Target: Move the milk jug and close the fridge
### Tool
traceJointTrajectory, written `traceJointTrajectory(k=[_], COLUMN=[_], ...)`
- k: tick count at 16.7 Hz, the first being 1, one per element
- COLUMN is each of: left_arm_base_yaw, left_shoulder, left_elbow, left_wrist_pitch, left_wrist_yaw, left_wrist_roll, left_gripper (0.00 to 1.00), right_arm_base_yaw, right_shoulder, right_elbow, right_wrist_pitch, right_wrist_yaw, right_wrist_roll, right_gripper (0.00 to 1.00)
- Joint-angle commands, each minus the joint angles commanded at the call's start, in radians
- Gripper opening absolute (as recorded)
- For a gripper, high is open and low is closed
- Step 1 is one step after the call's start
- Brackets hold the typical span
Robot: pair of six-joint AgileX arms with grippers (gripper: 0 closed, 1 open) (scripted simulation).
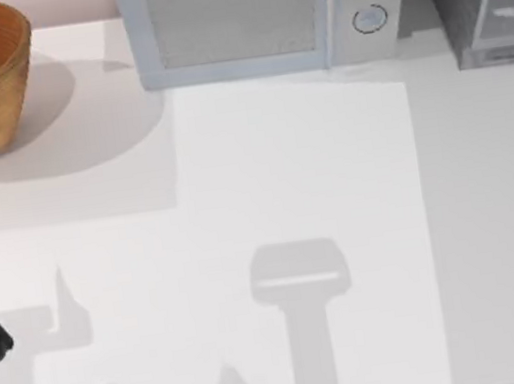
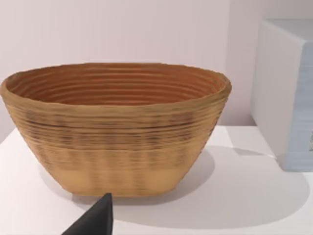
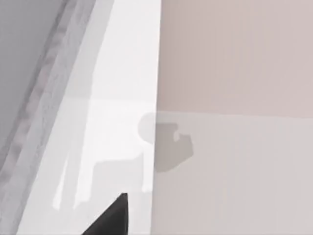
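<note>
Start state: no grasp made, milk carton not located.
Your dark grey boxy fridge [image 1: 483, 1] sits at the table's far right corner, beside the pale two-dial microwave [image 1: 263, 21]; find the jug before you reach. Left arm rests at the left edge near the woven wicker basket [image 2: 117, 127]; how far either hand is open, I cannot tell.

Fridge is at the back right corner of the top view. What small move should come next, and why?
Probably bring the right arm toward the fridge at the table's back right corner, beside the microwave. Its silvery door panel looks angled, seemingly open, though partly cut off. The left arm sits at the table's left edge, facing the wicker basket.
</note>
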Motion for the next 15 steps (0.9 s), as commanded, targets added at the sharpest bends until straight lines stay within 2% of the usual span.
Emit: traceJointTrajectory(k=[3, 6, 15], left_arm_base_yaw=[0.0, 0.0, 0.0], left_shoulder=[0.0, 0.0, 0.0], left_elbow=[0.0, 0.0, 0.0], left_wrist_pitch=[0.0, 0.0, 0.0], left_wrist_yaw=[0.0, 0.0, 0.0], left_wrist_roll=[0.0, 0.0, 0.0], left_gripper=[1.0, 1.0, 1.0], right_arm_base_yaw=[0.11, 0.174, 0.218], right_shoulder=[-0.004, -0.005, -0.016], right_elbow=[-0.014, -0.034, -0.055], right_wrist_pitch=[0.177, 0.289, 0.335], right_wrist_yaw=[0.03, 0.049, 0.081], right_wrist_roll=[0.208, 0.337, 0.396], right_gripper=[1.0, 1.0, 1.0])
